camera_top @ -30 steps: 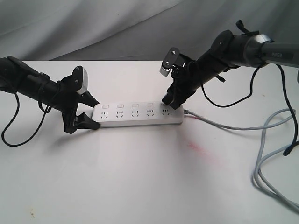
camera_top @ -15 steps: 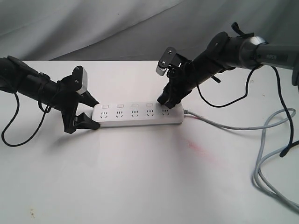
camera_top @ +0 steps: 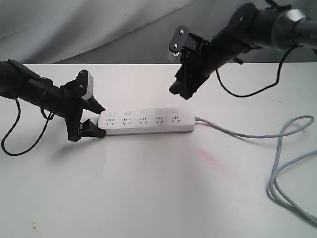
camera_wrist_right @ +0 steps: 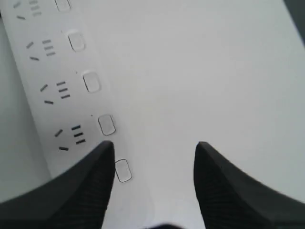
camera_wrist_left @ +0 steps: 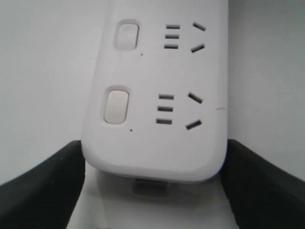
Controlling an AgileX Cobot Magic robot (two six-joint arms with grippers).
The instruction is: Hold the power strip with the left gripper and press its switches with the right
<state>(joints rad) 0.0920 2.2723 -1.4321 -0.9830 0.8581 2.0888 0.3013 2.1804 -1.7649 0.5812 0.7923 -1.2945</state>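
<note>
The white power strip lies flat across the middle of the table, its switches in a row along its far edge. My left gripper is shut on the strip's left end. In the left wrist view the black fingers press both sides of the power strip, and two switches show there. My right gripper hangs open in the air above the strip's right end and touches nothing. In the right wrist view the right gripper shows table and the strip's end switch between its fingers, with the rest of the power strip and switches off to one side.
The strip's grey cord runs right from its end and loops near the table's right edge. A faint pink smear marks the table in front of the strip. A grey cloth backdrop hangs behind.
My right gripper has lifted off the strip's right end, up and slightly back, and its jaws have widened. The left gripper and the strip have not moved.
</note>
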